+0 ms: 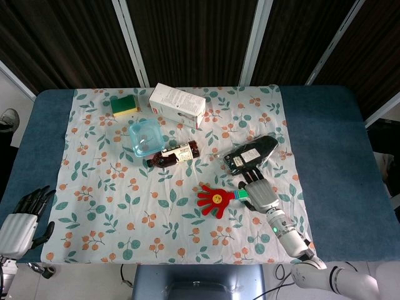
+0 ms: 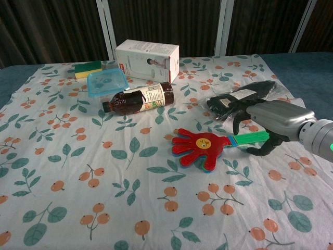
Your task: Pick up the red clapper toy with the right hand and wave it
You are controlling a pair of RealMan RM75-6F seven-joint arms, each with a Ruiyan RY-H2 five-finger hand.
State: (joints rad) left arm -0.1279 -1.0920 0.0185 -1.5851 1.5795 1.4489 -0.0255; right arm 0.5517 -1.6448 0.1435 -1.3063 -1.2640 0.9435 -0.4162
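The red clapper toy (image 1: 214,199) (image 2: 200,146), a red hand shape with a yellow face and a green handle (image 2: 250,138), lies flat on the floral cloth right of centre. My right hand (image 1: 257,192) (image 2: 270,117) is over the far end of that handle. Its fingers are spread and point toward the black bag, and its thumb reaches down on the near side of the handle. The handle still lies on the cloth, and its end is hidden under the hand. My left hand (image 1: 22,219) rests off the cloth at the lower left, fingers apart and empty.
A black bag in clear wrap (image 1: 251,154) (image 2: 239,101) lies just beyond the right hand. A brown bottle (image 1: 174,154) (image 2: 138,99) lies on its side, with a blue container (image 1: 145,137), a white box (image 1: 177,105) and a yellow-green sponge (image 1: 125,104) further back.
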